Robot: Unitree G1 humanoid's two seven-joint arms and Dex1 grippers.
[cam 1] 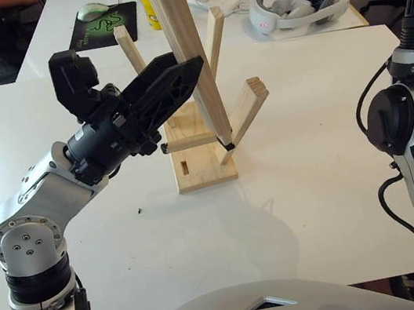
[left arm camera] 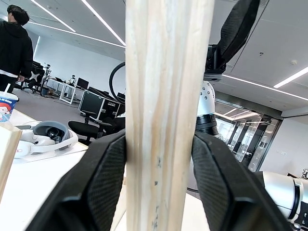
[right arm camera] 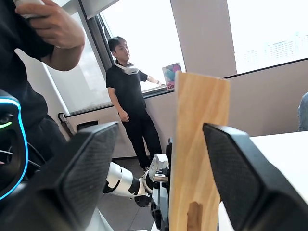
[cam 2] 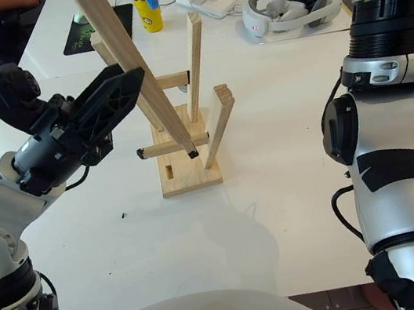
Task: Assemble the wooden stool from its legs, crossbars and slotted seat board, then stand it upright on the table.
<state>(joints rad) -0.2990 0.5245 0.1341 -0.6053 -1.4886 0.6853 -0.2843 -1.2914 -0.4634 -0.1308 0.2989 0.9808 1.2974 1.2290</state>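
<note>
Two fingers of my left gripper (cam 1: 191,70) squeeze the long pale wooden leg (cam 1: 179,32). Its low end hangs above the flat slotted seat board (cam 1: 191,177) on the white table (cam 1: 313,169). I should first bring it over the empty slot, holding it straight. My right gripper (right arm camera: 166,139) is open.

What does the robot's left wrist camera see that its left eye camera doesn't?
Left wrist view: the ceiling lights, and up close, both fingers pressing the sides of the wood.
Left eye view: the slotted seat board lying flat on the table, with other legs standing up from it.
Both: the left claw shut on the long wooden leg, and the white headset.
</note>
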